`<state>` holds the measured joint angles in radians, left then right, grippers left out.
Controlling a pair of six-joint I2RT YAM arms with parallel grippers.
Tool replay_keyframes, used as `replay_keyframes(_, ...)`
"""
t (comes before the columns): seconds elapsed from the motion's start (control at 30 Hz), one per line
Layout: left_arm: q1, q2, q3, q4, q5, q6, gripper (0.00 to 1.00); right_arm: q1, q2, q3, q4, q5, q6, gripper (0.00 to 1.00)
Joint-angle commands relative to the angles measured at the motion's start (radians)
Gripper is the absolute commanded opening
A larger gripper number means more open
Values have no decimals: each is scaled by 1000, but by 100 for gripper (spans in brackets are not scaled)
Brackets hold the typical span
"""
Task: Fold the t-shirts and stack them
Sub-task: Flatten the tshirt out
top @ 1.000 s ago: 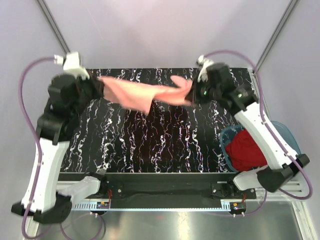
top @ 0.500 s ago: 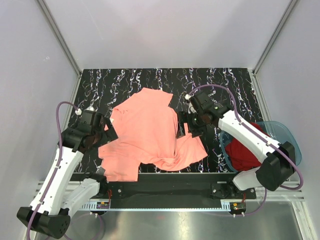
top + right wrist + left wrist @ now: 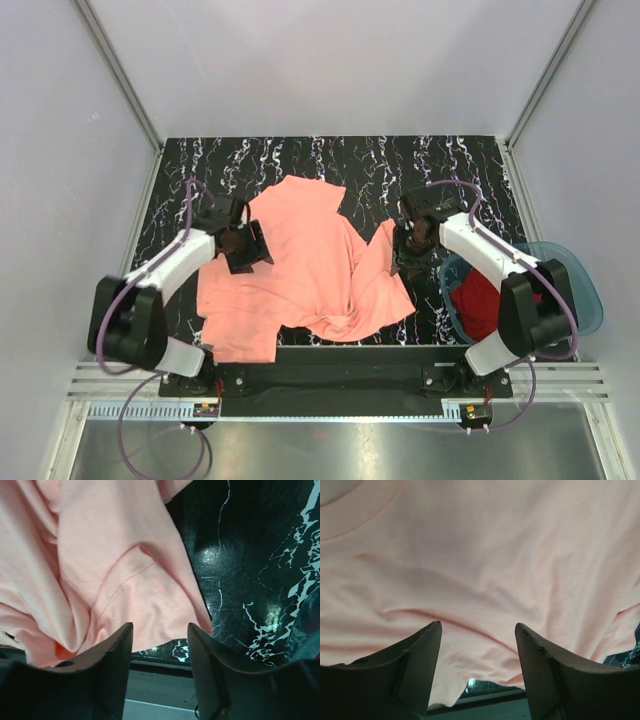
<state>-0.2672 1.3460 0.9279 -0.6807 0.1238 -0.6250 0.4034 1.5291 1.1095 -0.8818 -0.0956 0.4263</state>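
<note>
1. From the top camera, I saw the pink shirt lying rumpled across the middle of the table. Its far part was spread fairly flat and its near right part was bunched into folds.
2. In the same view, the left gripper sat over the shirt's left edge and the right gripper over its right edge. Both were low. I could not tell whether either one touched the cloth.
3. The red shirt lay heaped in the basin at the table's right side, well apart from the pink one.
4. On the left wrist camera, the left gripper had its jaws well apart with nothing between them. Both fingers hung above the pink shirt, which nearly filled the view. A curved neckband seam showed at the top left, and a sliver of table showed below the hem.
5. On the right wrist camera, the right gripper was likewise parted and empty. Its fingers framed a creased, seamed edge of the pink shirt, with bare table to the right.
</note>
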Motion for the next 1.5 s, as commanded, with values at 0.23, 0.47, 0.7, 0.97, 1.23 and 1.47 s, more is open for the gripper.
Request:
replay_keyframes(0.23,39,381,127,273,160,-108,65,-6,156,29,155,-17,49,50)
replay_keyframes(0.47,108,484,195,267,149,-157,67,-43,362,211,179,91,38,25)
replay_keyframes(0.7,204,613,324,239,195,-148,63,-153,567,493,104,252,-1,22)
replay_keyframes(0.97,181,436,361,262,258,-58,71,-160,574,727,-48,286,-104,59)
replay_keyframes(1.23,34,67,84,165,45,-60,78,-158,428,527,18,-15,242,59)
replay_keyframes(1.47,48,-57,20,84,-16,-12,71,-127,448,450,83,60,552,36)
